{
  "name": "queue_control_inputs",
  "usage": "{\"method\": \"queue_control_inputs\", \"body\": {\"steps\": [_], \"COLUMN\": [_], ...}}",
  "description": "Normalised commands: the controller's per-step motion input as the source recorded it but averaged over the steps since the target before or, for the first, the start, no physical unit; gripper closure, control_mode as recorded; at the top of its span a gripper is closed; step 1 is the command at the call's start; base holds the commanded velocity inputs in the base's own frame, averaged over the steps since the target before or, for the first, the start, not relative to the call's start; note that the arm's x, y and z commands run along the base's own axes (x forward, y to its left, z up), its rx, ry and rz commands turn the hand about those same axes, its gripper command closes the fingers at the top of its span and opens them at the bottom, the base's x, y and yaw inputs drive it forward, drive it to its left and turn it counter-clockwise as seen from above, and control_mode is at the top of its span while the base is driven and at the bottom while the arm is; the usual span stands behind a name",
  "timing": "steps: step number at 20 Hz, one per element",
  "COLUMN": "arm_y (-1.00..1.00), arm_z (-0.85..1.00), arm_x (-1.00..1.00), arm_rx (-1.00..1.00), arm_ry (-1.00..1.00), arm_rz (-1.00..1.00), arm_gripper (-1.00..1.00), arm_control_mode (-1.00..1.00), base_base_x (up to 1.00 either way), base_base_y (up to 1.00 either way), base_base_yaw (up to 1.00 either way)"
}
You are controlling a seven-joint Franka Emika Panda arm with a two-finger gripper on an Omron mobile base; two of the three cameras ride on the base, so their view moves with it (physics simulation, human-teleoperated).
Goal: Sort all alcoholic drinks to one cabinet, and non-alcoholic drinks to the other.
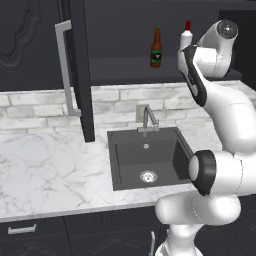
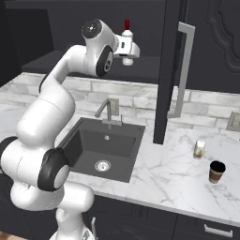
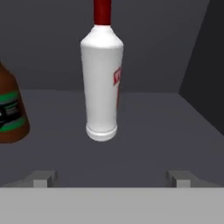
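The white bottle [image 3: 101, 83] is standing upright on the dark matte shelf [image 3: 144, 131] of the open charcoal cabinet [image 1: 80, 75], its smooth cylindrical body narrowing to a red cap [image 3: 102, 11]. It is sitting just ahead of the gripper [image 3: 109, 178], whose 2 small grey finger tips [image 3: 41, 178] are resting wide apart at either side, touching nothing. In the right base view the gripper [image 2: 130, 52] is hanging level with the shelf, right in front of that bottle [image 2: 126, 33].

Beside the white bottle, to its left in the hand view and apart from it, the brown beer bottle [image 3: 11, 111] is standing upright too, glossy glass with a dark label edged in green. From the left base view the 2 are showing side by side on the shelf: the beer bottle [image 1: 156, 48] to the left, the white one [image 1: 187, 36] partly behind the arm's upper joints.

The cabinet's tall narrow door is standing open, its long squared silver bar handle [image 1: 65, 70] running vertically.

On the white veined marble counter [image 2: 168, 173], right of the square dark sink [image 2: 105, 150], the short brown paper cup [image 2: 216, 171] with a black lid and the small pale carton [image 2: 200, 148] are standing near each other but not touching. A bent metal faucet [image 2: 108, 110] is rising behind the sink against the pale brick backsplash [image 1: 35, 112].
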Motion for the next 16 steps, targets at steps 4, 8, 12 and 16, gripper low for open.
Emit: {"method": "queue_control_inputs", "body": {"steps": [4, 8, 12, 16], "arm_y": [0.3, 0.35, 0.19, 0.02], "arm_z": [-0.74, -0.74, -0.49, -0.23], "arm_x": [-1.0, -1.0, -1.0, -1.0], "arm_rx": [0.0, 0.0, 0.0, 0.04], "arm_ry": [0.0, 0.05, 0.09, 0.16], "arm_rz": [-0.05, -0.07, -0.08, -0.09], "arm_gripper": [-1.0, -1.0, -1.0, -1.0], "arm_control_mode": [-1.0, -1.0, -1.0, -1.0], "base_base_x": [0.0, 0.0, 0.0, 0.0], "base_base_y": [0.0, 0.0, 0.0, 0.0], "base_base_yaw": [0.0, 0.0, 0.0, 0.0]}}
